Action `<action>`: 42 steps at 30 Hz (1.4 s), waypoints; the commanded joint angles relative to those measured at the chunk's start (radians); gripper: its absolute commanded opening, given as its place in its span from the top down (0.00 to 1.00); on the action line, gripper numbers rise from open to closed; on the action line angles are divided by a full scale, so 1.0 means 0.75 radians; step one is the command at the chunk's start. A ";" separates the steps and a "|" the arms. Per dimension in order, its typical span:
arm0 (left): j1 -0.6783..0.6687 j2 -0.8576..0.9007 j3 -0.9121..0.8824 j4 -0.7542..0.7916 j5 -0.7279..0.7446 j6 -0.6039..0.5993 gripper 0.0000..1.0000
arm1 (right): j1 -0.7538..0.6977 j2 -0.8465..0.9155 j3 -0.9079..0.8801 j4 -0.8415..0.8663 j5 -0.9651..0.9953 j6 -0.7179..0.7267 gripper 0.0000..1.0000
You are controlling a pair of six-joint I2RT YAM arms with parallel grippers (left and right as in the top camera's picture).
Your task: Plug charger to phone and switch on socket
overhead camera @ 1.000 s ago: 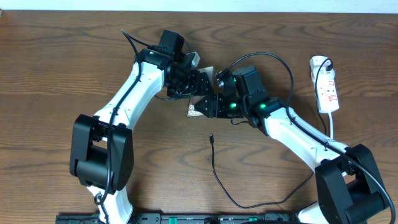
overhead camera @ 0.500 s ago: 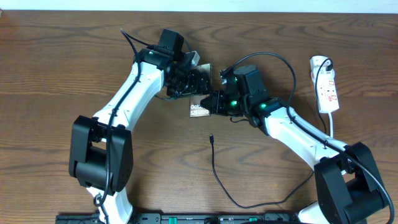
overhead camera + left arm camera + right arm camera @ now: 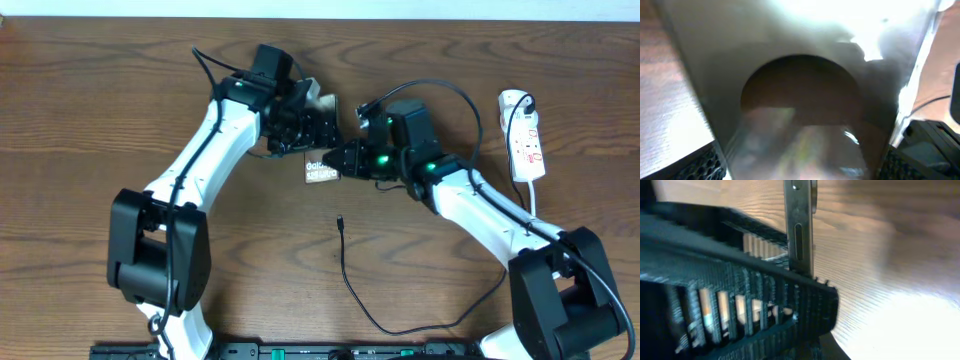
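The phone [image 3: 320,171], brownish with white "Galaxy" text, is held up off the table between the two arms. My right gripper [image 3: 347,160] is shut across its thin edge; the right wrist view shows that metal edge [image 3: 799,230] running down into the black fingers [image 3: 765,310]. My left gripper [image 3: 306,128] has its jaws wide on either side of the phone's screen [image 3: 800,100], and whether the pads touch it is unclear. The charger is a thin black cable whose plug tip [image 3: 340,222] lies loose on the wood below the phone. At the right edge lies the white socket [image 3: 526,140].
The charger cable [image 3: 352,290] snakes from the plug tip toward the table's front edge and loops right under the right arm. A thick white cord [image 3: 531,200] leaves the socket toward the front. Bare wooden table [image 3: 80,120] lies to the left.
My right gripper has closed on the phone's edge. The left jaws have widened a little. The phone has shifted slightly away from the front edge.
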 commanded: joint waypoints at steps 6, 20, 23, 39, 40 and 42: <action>0.162 -0.026 0.013 0.305 0.829 0.018 0.04 | -0.127 -0.009 0.040 0.230 -0.425 -0.080 0.99; 0.141 -0.026 0.013 0.576 1.236 -0.044 0.25 | -0.132 -0.009 0.040 0.550 -0.502 -0.013 0.99; 0.132 -0.027 0.013 0.606 1.241 -0.098 0.41 | -0.132 -0.009 0.040 0.549 -0.463 0.015 0.99; 0.132 -0.027 0.013 1.198 1.240 -0.641 0.59 | -0.132 -0.009 0.040 0.637 -0.303 0.167 0.99; 0.132 -0.027 0.013 1.219 1.240 -0.660 0.60 | -0.132 -0.009 0.040 0.653 -0.303 0.179 0.99; 0.132 -0.027 0.013 1.242 1.240 -0.682 0.66 | -0.132 -0.009 0.040 0.665 -0.300 0.203 0.99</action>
